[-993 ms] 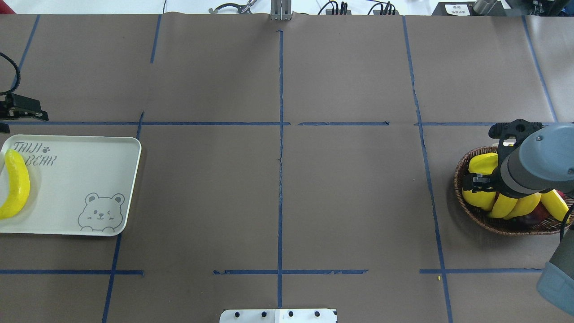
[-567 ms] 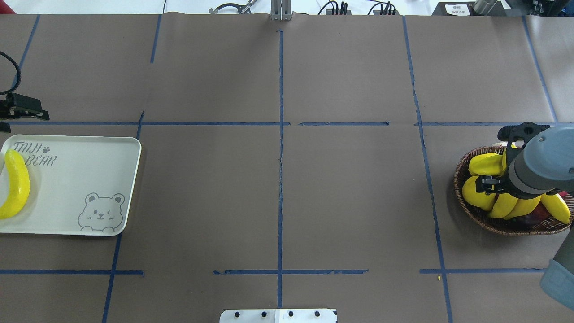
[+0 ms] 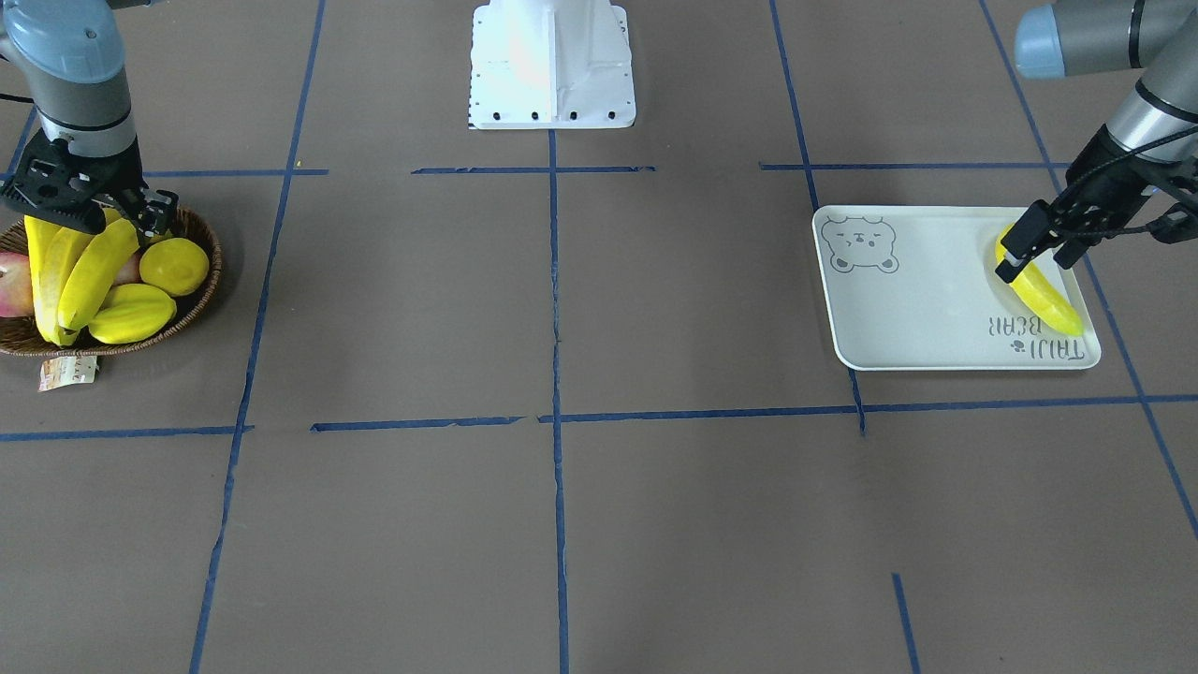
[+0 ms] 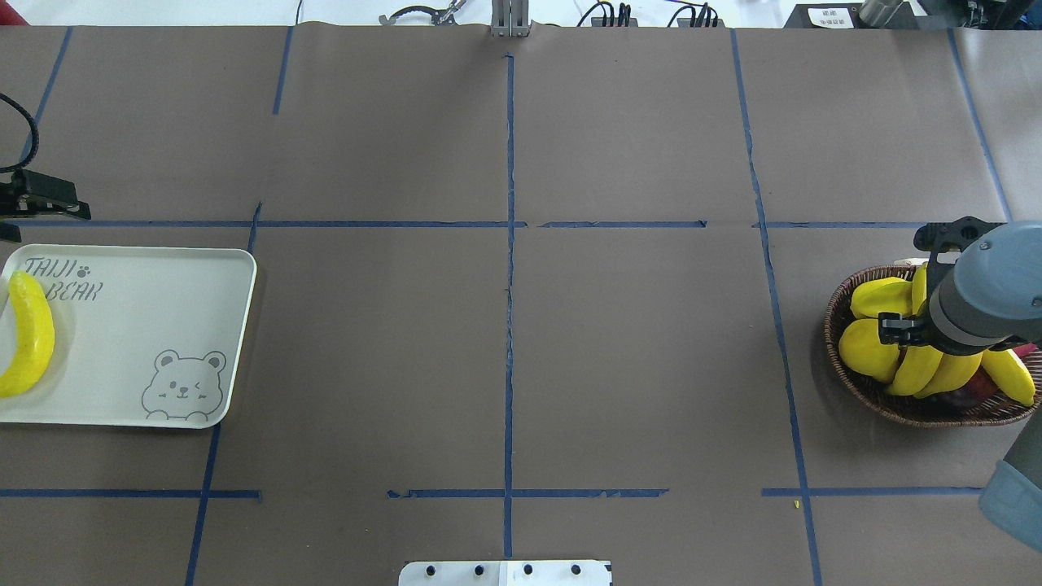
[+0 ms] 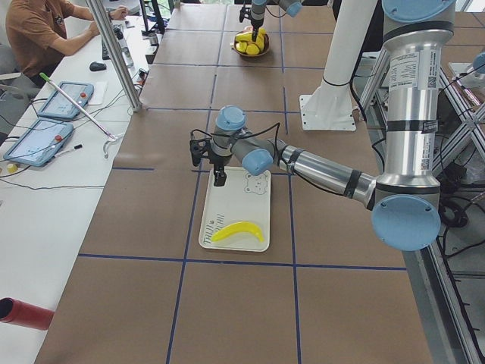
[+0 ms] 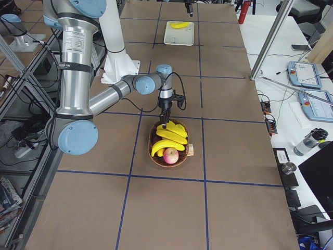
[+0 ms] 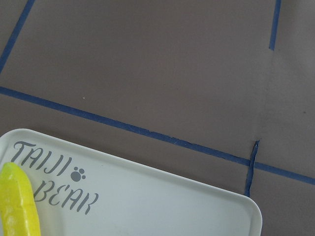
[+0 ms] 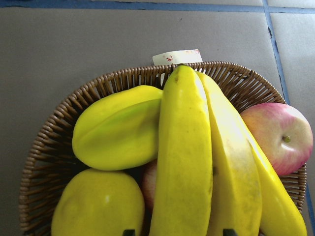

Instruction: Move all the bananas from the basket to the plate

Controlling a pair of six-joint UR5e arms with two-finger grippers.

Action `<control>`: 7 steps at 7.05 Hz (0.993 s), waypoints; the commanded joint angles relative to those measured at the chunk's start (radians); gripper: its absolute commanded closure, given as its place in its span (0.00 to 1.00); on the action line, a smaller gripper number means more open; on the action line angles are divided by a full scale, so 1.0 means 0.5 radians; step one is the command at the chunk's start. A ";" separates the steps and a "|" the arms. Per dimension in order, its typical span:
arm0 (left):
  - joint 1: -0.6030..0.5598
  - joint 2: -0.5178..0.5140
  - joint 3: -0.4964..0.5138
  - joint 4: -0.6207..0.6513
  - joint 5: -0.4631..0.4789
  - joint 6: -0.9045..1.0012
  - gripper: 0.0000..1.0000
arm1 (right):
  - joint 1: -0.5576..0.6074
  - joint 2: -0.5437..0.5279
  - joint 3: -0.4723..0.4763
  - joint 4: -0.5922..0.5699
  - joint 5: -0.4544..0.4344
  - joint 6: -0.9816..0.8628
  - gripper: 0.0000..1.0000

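Observation:
Three yellow bananas (image 8: 184, 162) lie bunched in the wicker basket (image 8: 54, 132), also seen from the front (image 3: 84, 271) and overhead (image 4: 920, 366). My right gripper (image 3: 98, 225) hangs open just over them. In the right wrist view its two fingertips (image 8: 129, 232) straddle the near end of the leftmost banana. One banana (image 4: 28, 334) lies on the white bear plate (image 4: 146, 325), near the "BEAR" lettering. My left gripper (image 3: 1032, 267) is open and empty high above the plate.
The basket (image 3: 201, 300) also holds a ridged starfruit (image 8: 118, 128), a lemon (image 8: 98, 204) and a red apple (image 8: 278, 135). A paper tag (image 3: 65, 373) sticks out at its rim. Blue tape lines cross the brown table. The robot base (image 3: 552, 65) stands mid-table.
My right gripper has moved a little rightward over the basket, toward the bananas. The left arm, the plate and its banana have not moved.

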 commanded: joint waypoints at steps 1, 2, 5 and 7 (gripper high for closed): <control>-0.001 0.000 0.000 -0.003 0.000 0.002 0.00 | -0.003 0.014 -0.031 0.000 0.000 0.003 0.30; -0.001 0.000 0.000 -0.003 0.000 0.002 0.00 | -0.003 0.020 -0.043 0.000 0.003 0.000 0.30; -0.001 0.000 0.000 0.000 0.000 0.002 0.00 | -0.003 0.020 -0.056 0.000 0.003 0.000 0.30; -0.001 0.000 0.000 0.000 0.000 0.002 0.00 | 0.000 0.020 -0.056 0.000 0.003 0.000 0.31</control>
